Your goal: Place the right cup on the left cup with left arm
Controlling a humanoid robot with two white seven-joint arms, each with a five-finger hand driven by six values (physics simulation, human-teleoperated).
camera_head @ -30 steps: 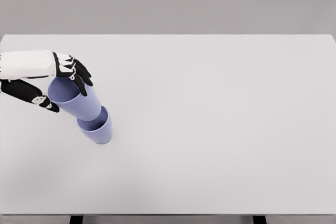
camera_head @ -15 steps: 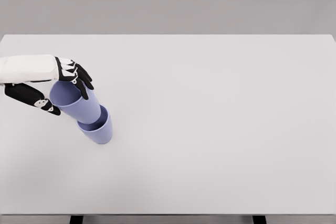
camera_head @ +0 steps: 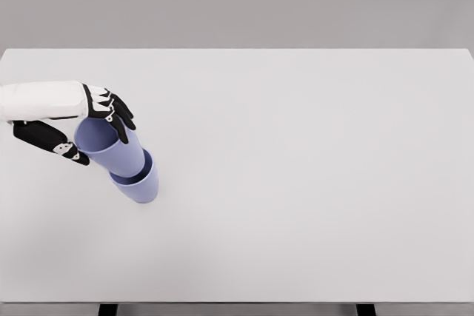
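Observation:
Two lilac-blue cups are at the table's left. The lower cup [camera_head: 141,186] stands on the table with its mouth up. The upper cup [camera_head: 111,146] leans up and to the left, its base inside the lower cup's mouth. My left hand [camera_head: 95,129] is shut on the upper cup at its rim, with black fingers [camera_head: 117,112] over the far side and the thumb [camera_head: 55,143] on the near side. Its white forearm [camera_head: 37,99] enters from the left edge.
A white table [camera_head: 296,183] fills the view, with its far edge against a grey wall and its front edge near the bottom of the picture. The right arm does not show.
My left hand has sunk a little and carried the upper cup deeper into the lower cup. The lower cup has stayed in place.

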